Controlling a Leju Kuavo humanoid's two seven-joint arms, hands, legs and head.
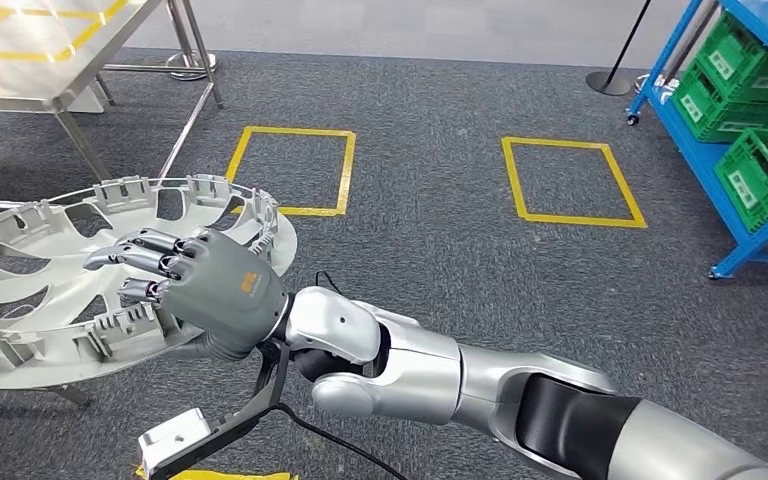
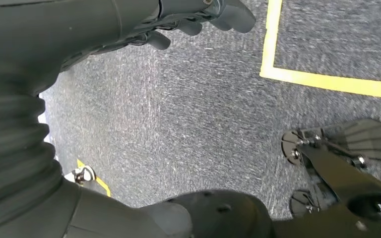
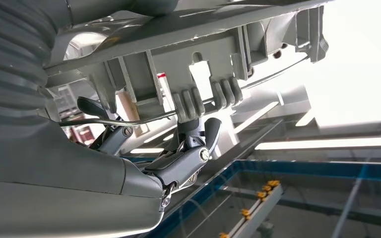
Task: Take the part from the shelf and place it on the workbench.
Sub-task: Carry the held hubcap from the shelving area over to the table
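Observation:
The part [image 1: 50,225] is a large pale grey wheel cover with spokes and a clipped rim, held roughly flat above the carpet at the left of the head view. My right hand [image 1: 200,285] grips its near rim, fingers reaching over the edge and inside. In the right wrist view the dark fingers [image 3: 193,148] hook around the rim [image 3: 213,54] and its wire ring. My left hand [image 2: 203,15] hangs over the floor with its fingers loosely apart and nothing in them. The workbench [image 1: 30,75], white-topped with yellow tape and metal legs, stands at the far left.
A blue shelf [image 1: 705,150] with green crates [image 1: 760,175] stands at the right edge. Two yellow tape squares [image 1: 295,170] [image 1: 570,180] mark the grey carpet ahead. A black stanchion base [image 1: 610,82] sits near the shelf.

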